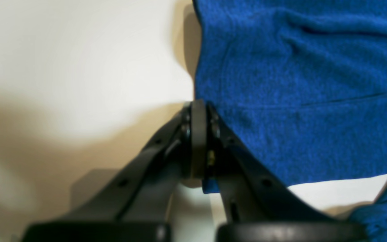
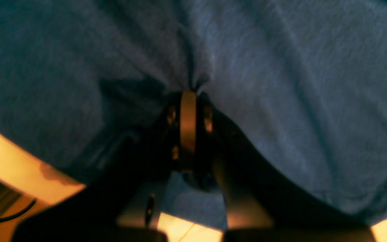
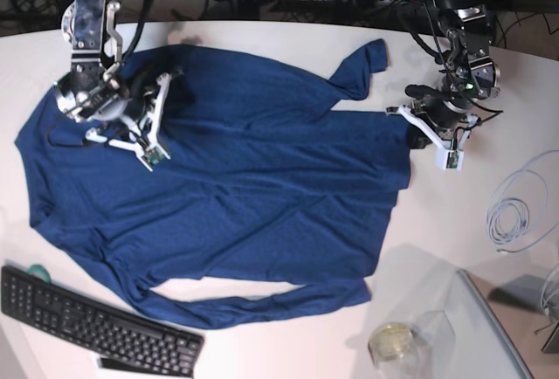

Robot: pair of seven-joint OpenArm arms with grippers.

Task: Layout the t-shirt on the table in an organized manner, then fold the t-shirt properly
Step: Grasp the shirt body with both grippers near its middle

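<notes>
The dark blue t-shirt lies spread face-flat over the white table, its long sleeves reaching to the far right and along the front edge. My left gripper sits at the shirt's right hem. In the left wrist view its fingers are pressed together at the edge of the t-shirt, with a bit of blue fabric between them, beside the bare table. My right gripper is over the shirt's upper left part. The t-shirt fabric puckers at its shut fingertips.
A black keyboard lies at the front left, close to the lower sleeve. A coiled white cable is at the right. A clear jar and a grey translucent tray stand at the front right. The table's curved edge is near the right gripper.
</notes>
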